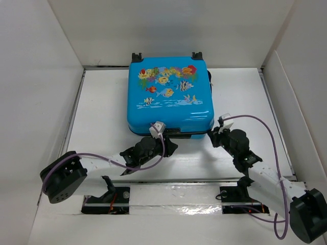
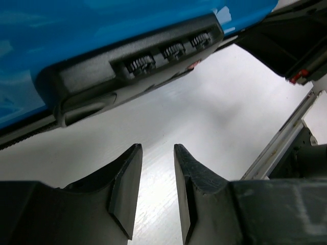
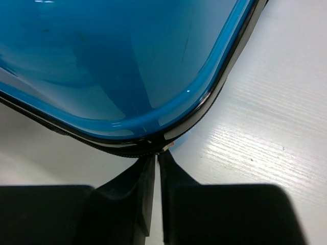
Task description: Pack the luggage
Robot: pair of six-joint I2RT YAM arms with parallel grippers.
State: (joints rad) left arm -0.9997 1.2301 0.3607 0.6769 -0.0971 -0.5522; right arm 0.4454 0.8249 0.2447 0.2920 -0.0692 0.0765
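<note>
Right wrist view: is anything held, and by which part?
The fingers of the right gripper appear pinched on a small metal tab, probably the zipper pull, at a corner of the luggage. The left gripper holds nothing.

**Robot test cell in a lab**
You are working inside a bare white enclosure: plain white panels (image 1: 41,76) wall in a white desk (image 1: 102,102) on three sides, and the left arm (image 1: 97,166) and right arm (image 1: 265,178) are bolted to a rail (image 1: 179,196) at its near edge.

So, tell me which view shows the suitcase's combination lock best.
Left wrist: the combination lock sits close, its three dials plain. From the top external view the left arm blocks that edge; the right wrist shows only a corner of the suitcase.
</note>
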